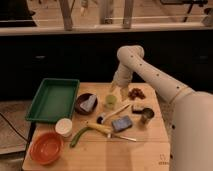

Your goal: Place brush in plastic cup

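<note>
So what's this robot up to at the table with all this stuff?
The robot's one arm reaches over a cluttered wooden table, and its claw hangs just above and behind the small green plastic cup. The brush, with its cream-white handle, lies flat on the table in front of that cup, beside a blue sponge block. It has not yet been picked up.

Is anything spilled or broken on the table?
Nothing looks spilled or broken. The brush lies flat on the table between the green cup and the blue sponge, not in the cup. The gripper hangs just above the cup.
</note>
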Robot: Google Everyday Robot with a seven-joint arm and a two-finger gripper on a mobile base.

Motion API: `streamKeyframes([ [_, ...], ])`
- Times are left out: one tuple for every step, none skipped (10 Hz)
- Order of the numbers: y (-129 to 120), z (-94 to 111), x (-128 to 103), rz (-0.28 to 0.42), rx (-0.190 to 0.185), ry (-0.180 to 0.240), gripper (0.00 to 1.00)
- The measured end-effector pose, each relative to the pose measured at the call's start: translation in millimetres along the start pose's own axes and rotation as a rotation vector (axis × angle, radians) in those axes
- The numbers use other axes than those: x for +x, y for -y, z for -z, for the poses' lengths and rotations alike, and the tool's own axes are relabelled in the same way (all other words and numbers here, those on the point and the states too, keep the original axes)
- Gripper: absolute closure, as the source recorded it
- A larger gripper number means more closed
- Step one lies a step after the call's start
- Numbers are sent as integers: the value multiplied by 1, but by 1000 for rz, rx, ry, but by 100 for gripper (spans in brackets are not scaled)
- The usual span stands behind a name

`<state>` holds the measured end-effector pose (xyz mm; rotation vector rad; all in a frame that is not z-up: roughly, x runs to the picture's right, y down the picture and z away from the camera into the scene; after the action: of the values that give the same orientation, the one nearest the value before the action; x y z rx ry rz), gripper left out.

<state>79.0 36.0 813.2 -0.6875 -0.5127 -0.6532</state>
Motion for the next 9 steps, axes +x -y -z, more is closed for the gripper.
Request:
streamKeyframes([
  [0, 0, 0, 1, -1, 1, 20],
  [0, -1, 0, 2, -3, 2, 20],
  [-1, -1, -1, 2, -3, 2, 20],
  [-1, -2, -1, 3, -4, 2, 20],
  [-1, -3, -1, 3, -6, 3, 20],
  [-2, -3, -2, 4, -7, 4, 20],
  [-2, -4, -2, 5, -7, 5, 20],
  [-2, -4, -2, 6, -8, 5, 20],
  [-3, -4, -3, 8, -7, 7, 20],
])
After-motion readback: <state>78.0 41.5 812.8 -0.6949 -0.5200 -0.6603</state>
